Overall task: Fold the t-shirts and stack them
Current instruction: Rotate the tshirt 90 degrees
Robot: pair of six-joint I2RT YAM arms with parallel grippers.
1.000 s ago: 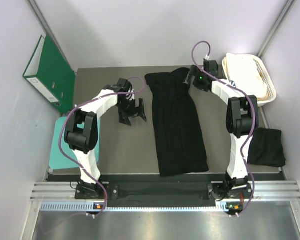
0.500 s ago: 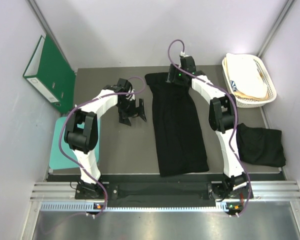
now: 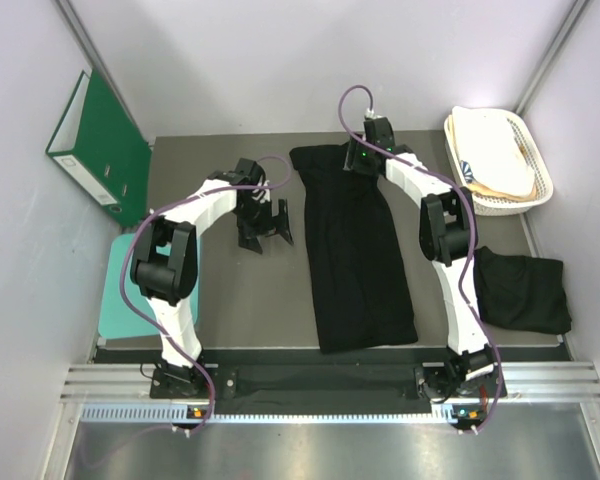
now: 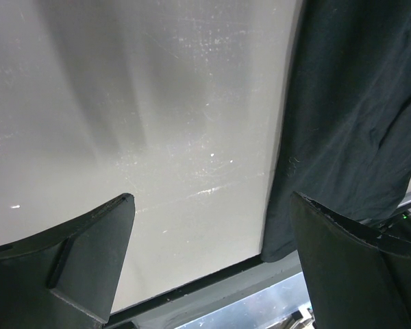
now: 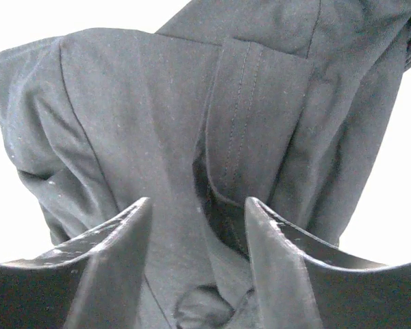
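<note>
Right gripper (image 3: 364, 160) has swung left from the basket (image 3: 541, 176) side and now sits over the far end of the long-folded black t-shirt (image 3: 360, 260), top centre of the overhead frame. Its jaws have narrowed from wide to about half. In the wrist view they straddle a hemmed fold, cloth in the gap, not clamped yet as far as I can see. Left gripper (image 3: 265, 228) hasn't moved: spread wide, holding nothing, over bare table (image 3: 240, 310) just left of the shirt's edge. The shirt itself hasn't shifted and lies flat down the middle. Second t-shirt (image 3: 525, 292) lies folded at right. Looks like a pinch on the far end, probably to fold it toward the near end.
</note>
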